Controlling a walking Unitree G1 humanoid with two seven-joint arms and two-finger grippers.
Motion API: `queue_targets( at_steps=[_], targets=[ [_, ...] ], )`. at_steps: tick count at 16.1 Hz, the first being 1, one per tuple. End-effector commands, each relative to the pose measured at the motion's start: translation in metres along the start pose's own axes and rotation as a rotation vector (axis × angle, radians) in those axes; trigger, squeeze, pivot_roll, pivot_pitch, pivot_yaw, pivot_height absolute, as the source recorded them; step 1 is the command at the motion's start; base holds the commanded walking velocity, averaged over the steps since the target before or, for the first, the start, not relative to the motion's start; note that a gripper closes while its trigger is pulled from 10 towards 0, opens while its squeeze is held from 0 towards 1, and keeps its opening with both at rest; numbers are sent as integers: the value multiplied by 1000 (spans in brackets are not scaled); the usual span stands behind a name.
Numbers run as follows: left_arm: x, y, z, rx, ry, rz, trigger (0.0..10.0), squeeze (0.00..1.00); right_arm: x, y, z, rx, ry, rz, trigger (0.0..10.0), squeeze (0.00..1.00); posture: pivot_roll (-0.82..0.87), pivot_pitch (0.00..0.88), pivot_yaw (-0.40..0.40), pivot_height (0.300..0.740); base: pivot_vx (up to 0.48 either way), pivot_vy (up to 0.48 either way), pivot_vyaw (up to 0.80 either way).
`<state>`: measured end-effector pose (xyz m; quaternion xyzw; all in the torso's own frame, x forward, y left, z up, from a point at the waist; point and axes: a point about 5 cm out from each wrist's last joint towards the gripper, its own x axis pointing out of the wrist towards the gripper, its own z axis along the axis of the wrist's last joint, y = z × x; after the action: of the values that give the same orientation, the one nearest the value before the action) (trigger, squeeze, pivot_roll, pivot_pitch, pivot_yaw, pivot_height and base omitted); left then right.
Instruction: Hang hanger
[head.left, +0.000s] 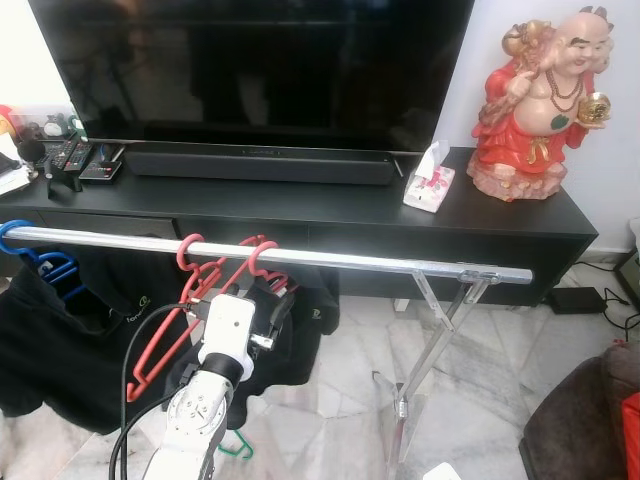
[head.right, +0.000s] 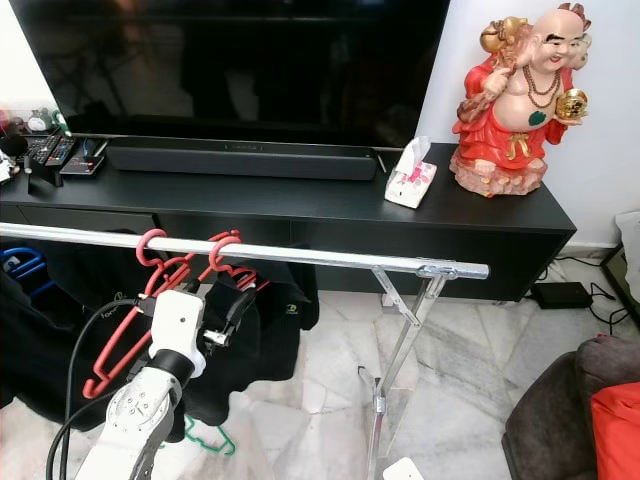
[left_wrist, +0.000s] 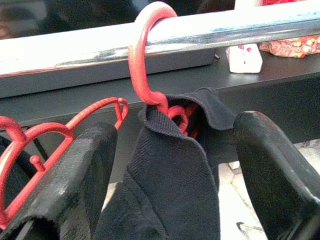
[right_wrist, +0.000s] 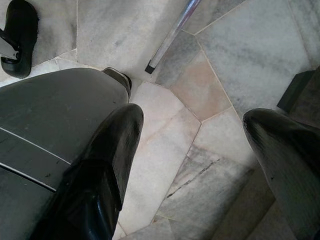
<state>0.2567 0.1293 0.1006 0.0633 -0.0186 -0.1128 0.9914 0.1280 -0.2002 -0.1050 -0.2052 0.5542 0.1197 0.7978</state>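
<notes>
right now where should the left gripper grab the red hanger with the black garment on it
Grip the red hanger at its neck just under the hook, above the black garment. Come from the robot's side of the silver rail, where the left gripper already straddles the hanger, fingers open; the neck is narrow and bare there.

Hangers (head.left: 215, 275) on rail (head.left: 340, 260), before cabinet (head.left: 330, 205)

Head stereo pair: looking forward and down from above, sharing the clothes rail (head.left: 270, 255), TV console (head.right: 300, 210) and marble floor (head.left: 480, 370), offset slightly sideways. Left wrist view: very close, aimed along the left gripper (left_wrist: 170, 165) at the same rail. Right wrist view: pointing down at floor tiles, apparently from low height.
</notes>
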Motion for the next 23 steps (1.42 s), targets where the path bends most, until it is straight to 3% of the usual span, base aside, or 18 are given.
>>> queue_targets(
  at_steps=[1,8,11,14,17,19,21,23],
  targets=[
    [3,-1,3,1,-8,-2,10000,0,0,2,-4,5,12,6,10000,0,-62,0,-28,740,0,0,0],
    [-5,0,-6,55,25,-14,10000,0,0,5,-3,-1,12,12,10000,0,-52,0,-21,740,0,0,0],
    [-20,-5,-14,126,67,-97,10000,0,0,5,-3,-1,12,13,10000,0,-44,0,-18,740,0,0,0],
    [-37,4,-17,148,97,-83,10000,0,0,5,-4,-4,15,15,10000,0,-37,0,-16,740,0,0,0],
    [-74,29,-18,284,163,-141,10000,0,0,4,-5,-8,19,15,10000,0,-7,0,-15,740,0,0,0],
    [-97,45,-21,328,230,-139,10000,0,0,4,-6,-17,22,17,10000,0,3,0,-14,740,0,0,0],
    [-137,65,-39,351,326,-80,10000,0,0,4,-6,-18,22,17,10000,0,3,0,-14,740,0,0,0],
    [-162,72,-62,356,438,-53,10000,0,0,4,-6,-17,23,17,10000,0,10,0,-8,740,0,0,0]
  ],
)
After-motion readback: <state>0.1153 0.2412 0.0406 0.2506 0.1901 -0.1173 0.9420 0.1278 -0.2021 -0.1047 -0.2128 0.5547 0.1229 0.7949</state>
